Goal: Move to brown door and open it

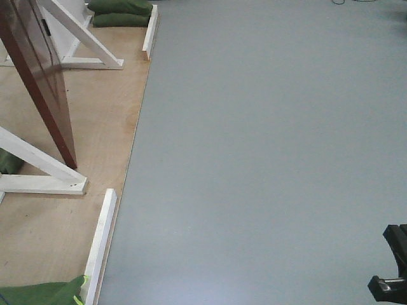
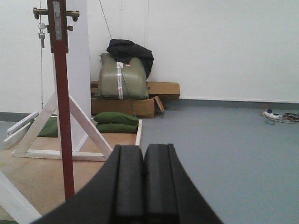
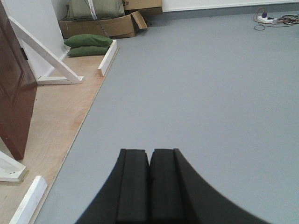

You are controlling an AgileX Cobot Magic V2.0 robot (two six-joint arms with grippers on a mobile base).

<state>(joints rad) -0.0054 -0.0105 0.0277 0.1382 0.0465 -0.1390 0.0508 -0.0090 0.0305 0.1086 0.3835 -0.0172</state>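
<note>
Jaws: left gripper point(image 2: 144, 186) clenched pad to pad, nothing between. Right gripper point(image 3: 149, 186) likewise clenched and bare.

Ahead-left of the left jaws, well apart: brown door point(image 2: 63, 116), seen edge-on. Latch plate point(image 2: 57, 21) faces the jaws; brass lever handle point(image 2: 71, 14) and keys point(image 2: 41, 37) sit high above them.

Far left of the right jaws: same door, standing over the plywood platform point(image 3: 60, 112).

Judgement: base is near the door. Door looks angled off its white frame point(image 2: 78, 70), so probably at least partly open. Neither gripper touches the handle.

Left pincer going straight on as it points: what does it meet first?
Way looks free: the left pincer points right of the door, over floor, probably toward the far cardboard box.
</note>
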